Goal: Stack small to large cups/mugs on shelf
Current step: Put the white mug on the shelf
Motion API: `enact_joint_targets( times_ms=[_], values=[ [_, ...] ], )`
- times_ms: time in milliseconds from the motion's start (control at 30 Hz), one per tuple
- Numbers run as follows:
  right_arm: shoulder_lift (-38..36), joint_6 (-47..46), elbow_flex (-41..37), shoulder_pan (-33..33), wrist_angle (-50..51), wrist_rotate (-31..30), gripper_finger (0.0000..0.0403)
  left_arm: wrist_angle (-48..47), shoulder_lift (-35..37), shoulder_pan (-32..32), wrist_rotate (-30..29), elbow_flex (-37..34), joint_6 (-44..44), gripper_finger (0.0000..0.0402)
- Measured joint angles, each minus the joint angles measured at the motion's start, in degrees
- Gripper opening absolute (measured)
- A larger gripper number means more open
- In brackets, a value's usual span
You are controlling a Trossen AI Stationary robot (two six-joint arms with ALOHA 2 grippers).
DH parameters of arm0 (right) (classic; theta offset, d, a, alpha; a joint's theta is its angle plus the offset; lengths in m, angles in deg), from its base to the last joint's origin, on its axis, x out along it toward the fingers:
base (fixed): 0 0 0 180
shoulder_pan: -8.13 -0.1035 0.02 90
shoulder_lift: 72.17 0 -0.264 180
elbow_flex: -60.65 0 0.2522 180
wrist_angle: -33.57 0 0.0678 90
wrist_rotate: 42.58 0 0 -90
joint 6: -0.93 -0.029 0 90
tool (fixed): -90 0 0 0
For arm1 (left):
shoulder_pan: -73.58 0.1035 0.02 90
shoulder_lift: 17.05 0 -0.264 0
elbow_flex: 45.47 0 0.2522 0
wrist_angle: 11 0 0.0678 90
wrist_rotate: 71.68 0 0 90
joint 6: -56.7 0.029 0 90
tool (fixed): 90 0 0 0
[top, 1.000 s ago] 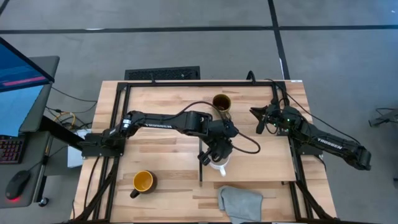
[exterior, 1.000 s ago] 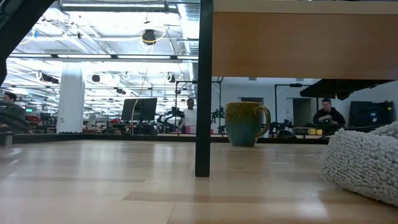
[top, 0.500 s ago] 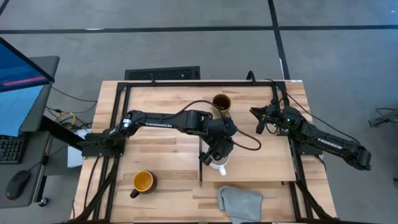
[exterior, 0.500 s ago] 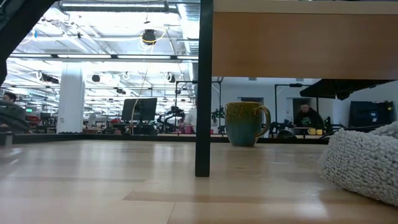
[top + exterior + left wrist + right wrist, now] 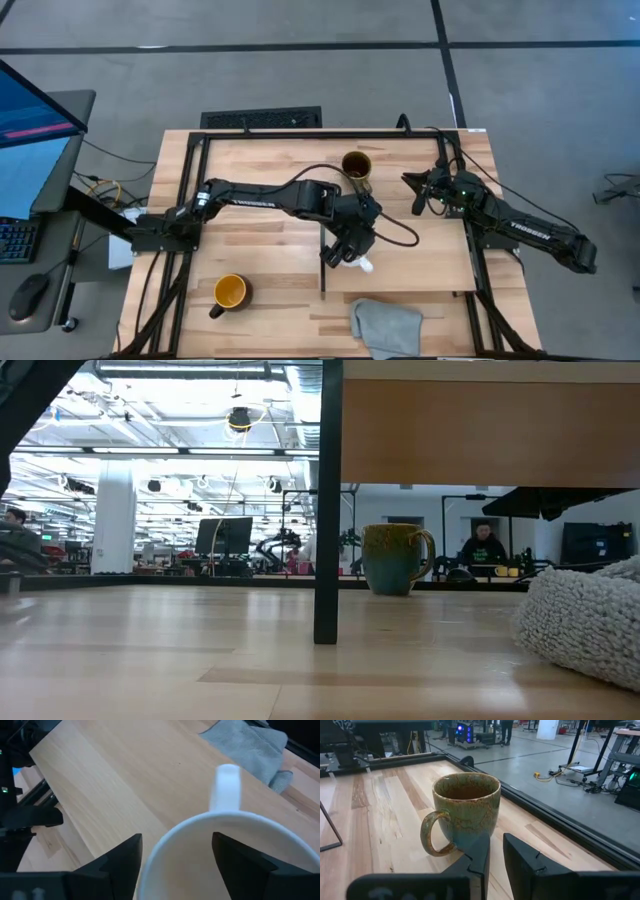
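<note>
The small white mug (image 5: 363,265) stands on the light-wood shelf (image 5: 420,250) near its left edge, mostly hidden under my left gripper (image 5: 345,245). In the left wrist view my left gripper (image 5: 177,855) is open: one finger is outside the mug's rim (image 5: 152,857) and one is inside the mug. The mug's handle (image 5: 227,787) points away from the gripper. The olive-brown mug (image 5: 356,165) stands on the table at the far middle. My right gripper (image 5: 408,181) is slightly open and empty just right of it. The black mug with yellow inside (image 5: 230,292) stands at the near left. My left gripper comes at the white mug from above, with the rim wall (image 5: 152,857) between its fingers. There is a clear gap inside the mug. I cannot tell whether either finger touches the wall.
A grey cloth (image 5: 385,325) lies at the near edge, in front of the shelf. The shelf's dark leg (image 5: 327,510) stands on the table at its left edge. Black frame rails run along the table's sides and far edge.
In the high view my left gripper has barely moved. Less of the mug shows now than a second ago.
</note>
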State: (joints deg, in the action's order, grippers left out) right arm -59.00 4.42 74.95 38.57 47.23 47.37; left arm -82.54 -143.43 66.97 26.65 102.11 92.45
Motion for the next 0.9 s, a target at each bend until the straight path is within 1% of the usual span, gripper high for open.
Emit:
enact_joint_targets(
  times_ms=[200,467,633,900],
  values=[
    [0.0,0.0,0.0,0.0,0.0,0.0,0.0076,2.24,-0.02,-0.12,-0.29,0.0,0.13,0.0233],
    [0.0,0.0,0.0,0.0,0.0,0.0,0.0076,2.16,0.05,-1.01,-0.33,-0.02,2.17,0.0233],
    [0.0,-0.02,0.0,0.0,0.0,0.0,0.0076,0.91,0.22,-1.31,-2.83,0.91,1.93,0.0233],
    [0.0,-0.02,0.0,0.0,0.0,0.0,0.0076,1.88,0.39,-1.4,-4.27,1.14,2.14,0.0233]
  ],
)
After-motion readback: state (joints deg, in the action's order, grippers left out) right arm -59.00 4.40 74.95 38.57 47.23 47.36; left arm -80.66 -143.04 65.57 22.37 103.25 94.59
